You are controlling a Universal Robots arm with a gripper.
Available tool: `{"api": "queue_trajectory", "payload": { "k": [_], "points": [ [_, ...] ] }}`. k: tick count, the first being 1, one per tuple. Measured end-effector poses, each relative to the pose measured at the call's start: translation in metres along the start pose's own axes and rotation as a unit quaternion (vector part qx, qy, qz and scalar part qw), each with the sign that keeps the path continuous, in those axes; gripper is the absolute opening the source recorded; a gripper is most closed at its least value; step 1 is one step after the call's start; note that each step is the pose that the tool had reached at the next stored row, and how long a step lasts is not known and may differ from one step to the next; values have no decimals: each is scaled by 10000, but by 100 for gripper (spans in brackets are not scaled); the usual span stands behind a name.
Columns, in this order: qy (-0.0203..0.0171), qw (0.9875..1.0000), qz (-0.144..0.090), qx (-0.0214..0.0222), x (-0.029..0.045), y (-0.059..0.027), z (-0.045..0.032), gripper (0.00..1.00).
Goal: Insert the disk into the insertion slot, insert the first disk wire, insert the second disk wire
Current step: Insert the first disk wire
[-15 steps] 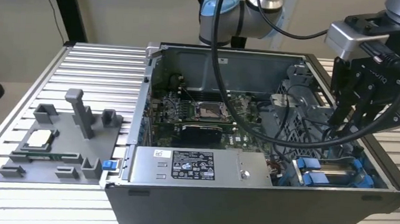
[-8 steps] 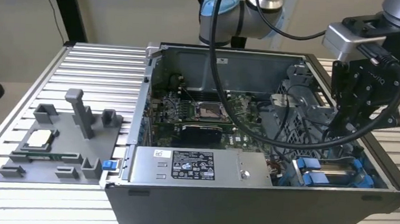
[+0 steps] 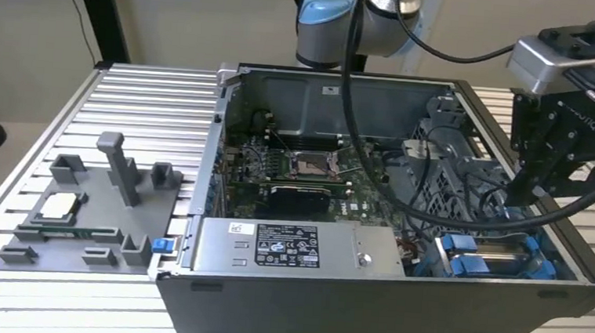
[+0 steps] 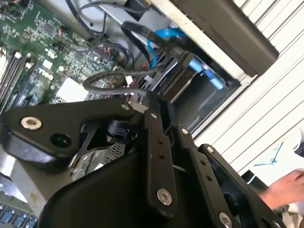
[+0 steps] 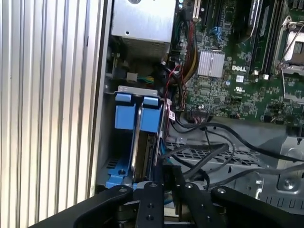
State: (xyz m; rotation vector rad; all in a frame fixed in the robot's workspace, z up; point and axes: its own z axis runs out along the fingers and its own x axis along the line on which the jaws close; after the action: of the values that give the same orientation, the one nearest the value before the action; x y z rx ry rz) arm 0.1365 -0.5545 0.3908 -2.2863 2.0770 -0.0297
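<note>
1 insertion slot (image 3: 471,264) lies just below the jaws

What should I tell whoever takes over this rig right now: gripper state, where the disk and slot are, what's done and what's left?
Gripper: about level with the open case's top rim, at the cable end of the insertion slot, among black cables. I cannot tell whether it holds anything.
Disk: appears to stand on edge in the slot, between the blue tabs.
Done: disk insertion, as far as it shows.
Left: both wire steps; I cannot tell whether either wire is plugged in.
</note>
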Motion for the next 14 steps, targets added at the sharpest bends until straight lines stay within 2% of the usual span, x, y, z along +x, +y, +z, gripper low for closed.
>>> {"api": "queue_trajectory", "payload": {
  "k": [3,5,11,14],
  "points": [
    [-3,10000,1,-28,39,-111,10,0],
    [-7,10000,1,-39,77,-146,34,0],
    [-10,10000,17,-40,193,-167,142,0],
    [-6,10000,79,-38,207,-164,195,0]
  ]
}}
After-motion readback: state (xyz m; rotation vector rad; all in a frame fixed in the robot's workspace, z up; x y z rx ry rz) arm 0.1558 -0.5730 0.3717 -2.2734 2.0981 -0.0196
